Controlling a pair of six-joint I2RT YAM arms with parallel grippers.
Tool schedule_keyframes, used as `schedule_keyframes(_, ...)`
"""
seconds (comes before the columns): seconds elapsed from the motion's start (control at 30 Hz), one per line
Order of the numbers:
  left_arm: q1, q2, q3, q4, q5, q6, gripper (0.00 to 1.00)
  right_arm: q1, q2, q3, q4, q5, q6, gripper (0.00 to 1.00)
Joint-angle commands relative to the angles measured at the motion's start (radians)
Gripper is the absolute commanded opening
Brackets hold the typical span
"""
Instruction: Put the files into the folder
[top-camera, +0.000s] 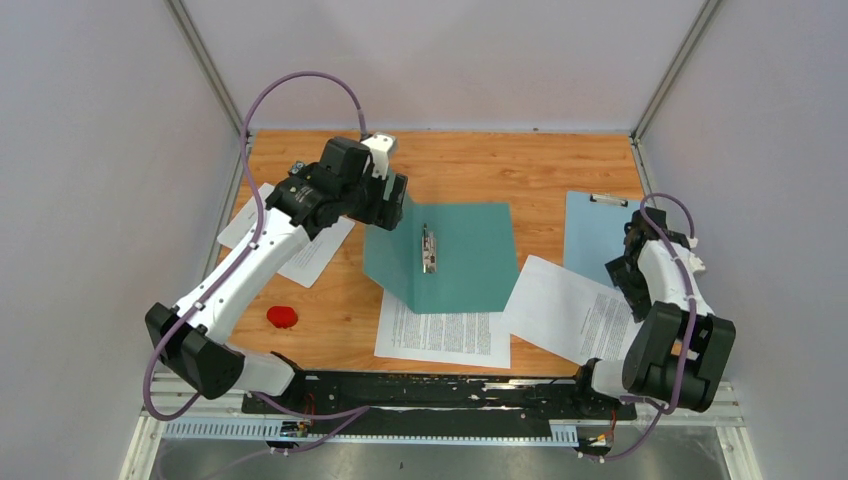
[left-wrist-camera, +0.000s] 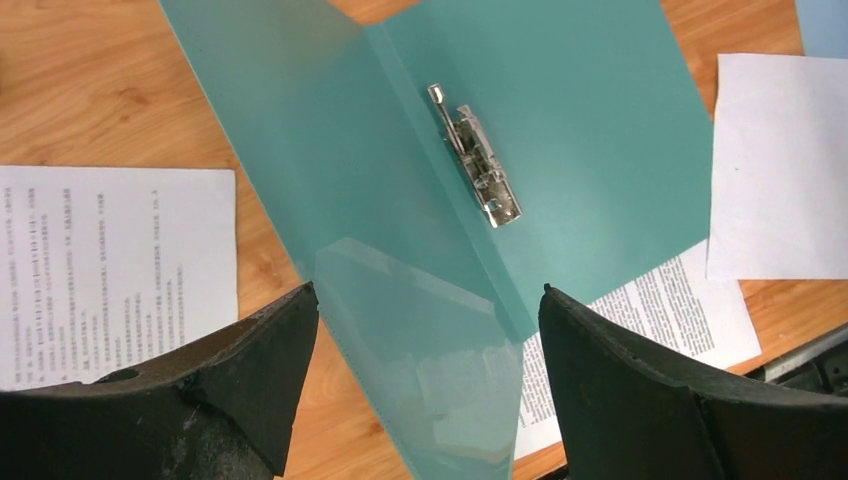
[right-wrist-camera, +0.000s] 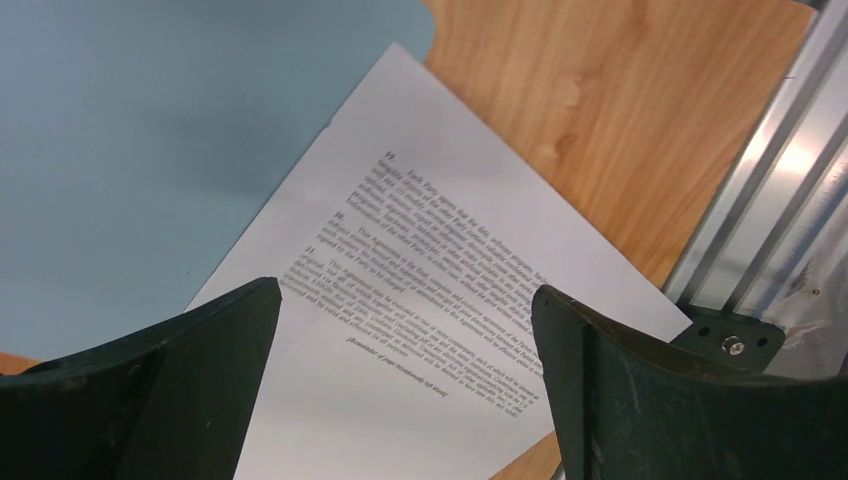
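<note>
The teal folder (top-camera: 465, 255) lies open in the middle of the table, its metal fastener (left-wrist-camera: 478, 160) showing along the spine. Its left cover (left-wrist-camera: 420, 340) stands tilted up, and a corner of it rises between the spread fingers of my left gripper (left-wrist-camera: 428, 300), which is open and holds nothing. Three files lie loose: one sheet (top-camera: 300, 255) at the left, one (top-camera: 445, 335) partly under the folder's near edge, and one (top-camera: 565, 305) at the right. My right gripper (right-wrist-camera: 405, 295) hovers open over that right sheet (right-wrist-camera: 440, 280).
A light blue clipboard (top-camera: 598, 235) lies at the back right, partly under the right sheet. A small red object (top-camera: 283, 316) sits on the wood near the left arm. The table's metal rail (right-wrist-camera: 770, 200) runs close by the right gripper.
</note>
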Motion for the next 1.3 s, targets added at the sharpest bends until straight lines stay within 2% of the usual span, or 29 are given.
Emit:
schedule_keyframes(0.0, -0.003, -0.052, 0.066, -0.012, -0.142, 0.015, 0.88, -0.072, -0.072, -0.051, -0.003, 0.085, 0.048, 0.99)
schedule_keyframes(0.13, -0.003, -0.076, 0.100, -0.018, -0.168, 0.025, 0.88, -0.139, -0.090, -0.104, 0.020, 0.102, 0.045, 0.99)
schedule_keyframes(0.27, -0.003, -0.081, 0.140, -0.053, -0.198, 0.031, 0.88, -0.218, -0.083, -0.150, 0.103, 0.053, -0.025, 0.99)
schedule_keyframes(0.4, -0.003, -0.099, 0.109, -0.023, -0.094, 0.020, 0.87, -0.269, -0.044, -0.170, 0.170, -0.013, -0.095, 0.99)
schedule_keyframes(0.57, -0.012, -0.096, 0.007, 0.077, 0.033, -0.045, 0.83, -0.276, -0.013, -0.207, 0.249, -0.090, -0.156, 0.97)
schedule_keyframes(0.83, -0.120, 0.060, -0.083, 0.145, 0.111, -0.081, 0.78, -0.280, -0.024, -0.279, 0.374, -0.239, -0.232, 0.97)
schedule_keyframes(1.0, -0.158, 0.161, -0.161, 0.282, 0.190, -0.099, 0.78, -0.276, -0.058, -0.336, 0.457, -0.418, -0.278, 0.91)
schedule_keyframes(1.13, -0.180, 0.243, -0.193, 0.361, 0.221, -0.118, 0.78, -0.254, -0.129, -0.346, 0.447, -0.455, -0.272, 0.90)
schedule_keyframes(1.27, -0.207, 0.315, -0.201, 0.437, 0.262, -0.131, 0.77, -0.223, -0.188, -0.385, 0.505, -0.571, -0.283, 0.89)
